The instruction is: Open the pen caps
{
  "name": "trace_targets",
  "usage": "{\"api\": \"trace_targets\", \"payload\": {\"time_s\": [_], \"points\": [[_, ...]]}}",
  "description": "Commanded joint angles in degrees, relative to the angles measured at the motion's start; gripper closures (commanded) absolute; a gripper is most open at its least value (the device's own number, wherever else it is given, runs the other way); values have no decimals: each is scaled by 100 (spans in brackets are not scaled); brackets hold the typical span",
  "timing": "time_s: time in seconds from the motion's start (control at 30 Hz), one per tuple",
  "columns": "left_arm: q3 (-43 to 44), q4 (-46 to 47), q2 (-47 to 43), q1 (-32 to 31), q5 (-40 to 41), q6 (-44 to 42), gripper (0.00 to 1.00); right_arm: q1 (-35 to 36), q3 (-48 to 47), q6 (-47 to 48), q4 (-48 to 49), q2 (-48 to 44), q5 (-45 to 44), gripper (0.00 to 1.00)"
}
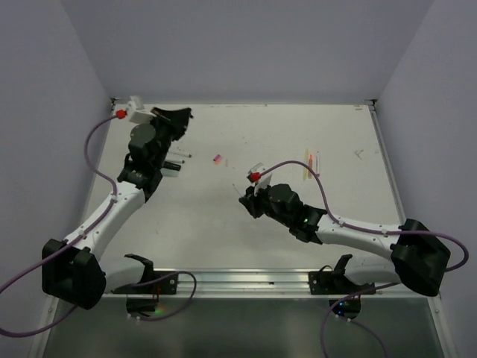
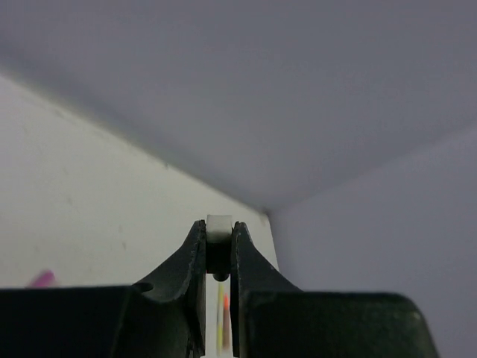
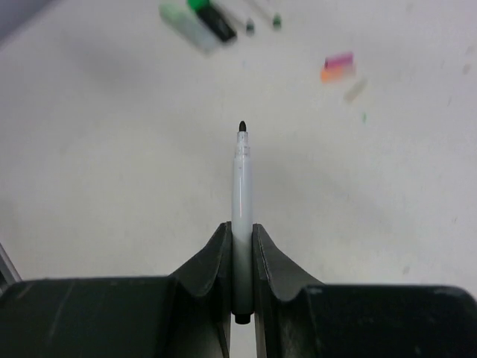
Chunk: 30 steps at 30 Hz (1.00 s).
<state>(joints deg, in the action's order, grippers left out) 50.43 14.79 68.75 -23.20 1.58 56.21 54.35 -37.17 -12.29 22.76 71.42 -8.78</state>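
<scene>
And there it was: the right gripper (image 3: 240, 233) was clamped tight on a white pen (image 3: 241, 179). Its jaws pinched the barrel low down, and the dark nib was bare and pointing away from the wrist, out over the table (image 1: 223, 239). Over in the far left corner, the left gripper (image 2: 218, 234) was closed as well. Its fingers squeezed a small cap (image 2: 218, 228), pale at its top end and dark beneath, which was held up in the air with the grey wall (image 2: 313, 112) behind it. The two arms were well apart, the left one reaching to the back of the table and the right one low near the middle. Out ahead of the held pen and off to its right, a pink-and-orange cap (image 3: 337, 67) lay loose on the white surface. It was right beside a small pale piece, between the two grippers in the overhead view. Farther back, beside the left arm, a little cluster waited: a pale green pen (image 3: 185, 21) and, just beside it, a black pen (image 3: 218, 22) with a bright green end. A couple of thinner ones lay next to those, too small to make out. Across on the right half of the table, the yellow and orange pens (image 1: 309, 164) lay side by side, pointing away from the arms. Beyond them sat a whitish scrap (image 1: 359, 154), too tiny to identify.
</scene>
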Motion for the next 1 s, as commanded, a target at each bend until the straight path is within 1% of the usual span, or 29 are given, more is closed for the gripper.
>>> {"api": "trace_targets", "payload": {"time_s": [0.0,0.1,0.2,0.3,0.33,0.4,0.5,0.6,0.63,0.67,0.7,0.73,0.77,0.8,0.83,0.87,0.9,0.93,0.97], "points": [[599,1641,-160,659,2328,-171,100,102,394,122,-1371,-40,218,100],[669,1738,-160,790,2364,-171,100,111,438,122,-1371,-84,227,100],[862,1581,-90,914,2171,-276,100,102,430,113,-1388,-145,201,100],[1081,1221,120,923,1689,-522,100,111,377,52,-1441,-251,26,100],[1152,1089,191,914,1331,-592,100,102,351,17,-1450,-269,-53,100],[1371,641,444,923,916,-821,100,102,263,-62,-1590,-277,-281,100],[1591,-1,822,905,-5,-1085,100,85,44,-229,-1897,-225,-870,100],[1759,-572,1218,861,-561,-1383,100,-11,-159,-448,-2161,-181,-1327,100],[1820,-939,1324,748,-606,-1489,99,-64,-281,-501,-2240,-155,-1511,100],[1986,-1134,1447,677,-624,-1733,98,-134,-343,-554,-2259,-137,-1583,100],[2083,-1336,1709,476,-581,-1858,97,-292,-405,-650,-2459,-76,-1644,100],[2198,-1843,1851,353,-528,-1963,96,-398,-545,-712,-2548,-32,-1715,100],[2460,-2065,2018,247,-467,-2156,96,-520,-624,-878,-2732,30,-1776,100],[2619,-2276,2376,28,-327,-2245,95,-844,-712,-1002,-2873,169,-1785,100],[2786,-2731,2580,-96,-221,-2324,93,-1030,-939,-1116,-3022,275,-1759,100],[3170,-2988,2791,-193,-185,-2455,93,-1197,-1037,-1239,-3128,363,-1707,100],[3374,-3234,3237,-385,102,-2500,93,-1459,-1143,-1266,-3294,451,-1724,100],[3585,-3715,3467,-465,175,-2544,92,-1566,-1335,-1284,-3357,652,-1759,100],[3979,-3920,3896,-527,254,-2570,92,-1655,-1415,-1267,-3375,732,-1837,100]]}}
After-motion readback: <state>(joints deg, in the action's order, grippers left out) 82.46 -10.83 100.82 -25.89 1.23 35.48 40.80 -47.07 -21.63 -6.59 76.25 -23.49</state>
